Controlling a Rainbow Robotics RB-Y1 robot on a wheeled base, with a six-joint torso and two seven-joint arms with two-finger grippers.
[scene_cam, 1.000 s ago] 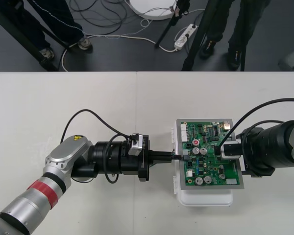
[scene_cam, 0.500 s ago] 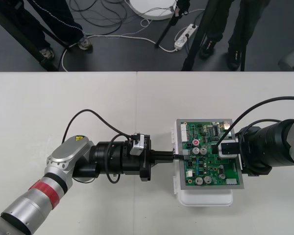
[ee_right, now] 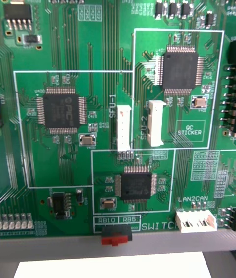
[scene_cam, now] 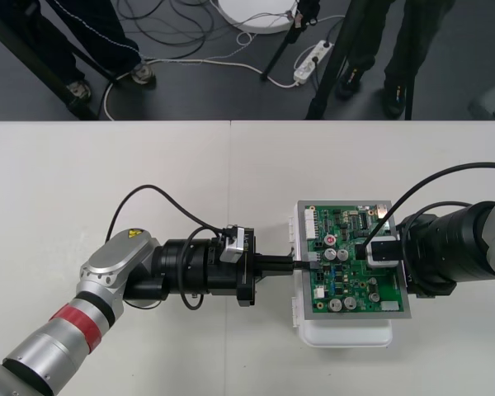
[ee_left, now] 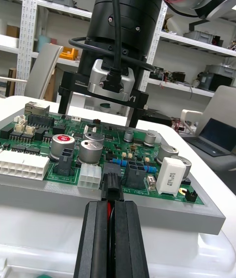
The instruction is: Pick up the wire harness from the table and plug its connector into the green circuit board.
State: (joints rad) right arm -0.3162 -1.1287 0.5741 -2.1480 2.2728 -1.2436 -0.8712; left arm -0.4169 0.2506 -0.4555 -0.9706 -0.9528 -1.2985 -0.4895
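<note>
reaching in from the left across the surface (scene_cam: 148, 165), the left claw (scene_cam: 298, 263) meets the left edge of the green circuit board (scene_cam: 355, 272), which sits on its white base (scene_cam: 346, 337) right of centre. the right claw (scene_cam: 371, 252) hangs over the board's right half, its arm coming in from the right. from the right wrist, the board lies close beneath, with dark chips and white headers (ee_right: 156, 123) in plain sight. from the left wrist, the left claw's fingers (ee_left: 96, 238) are pressed close together, pinching the wire harness (ee_left: 112, 192). red and black wires (ee_left: 108, 206) run between them to the black plug (ee_left: 112, 183), which stands at the board's left edge beside a small white connector (ee_left: 90, 177). whether it is fully seated i cannot tell. beyond it the right claw stands with its fingers (ee_left: 69, 96) spread wide, tips down by the board. the step in hand looks like the push home. it would go best with the plug held square to its socket and pressed straight along the arm's line, gently. the pinch should stay firm so the wires do not buckle, the board should be braced against sliding right, and the left claw should let go only once the plug sits flush.
</note>
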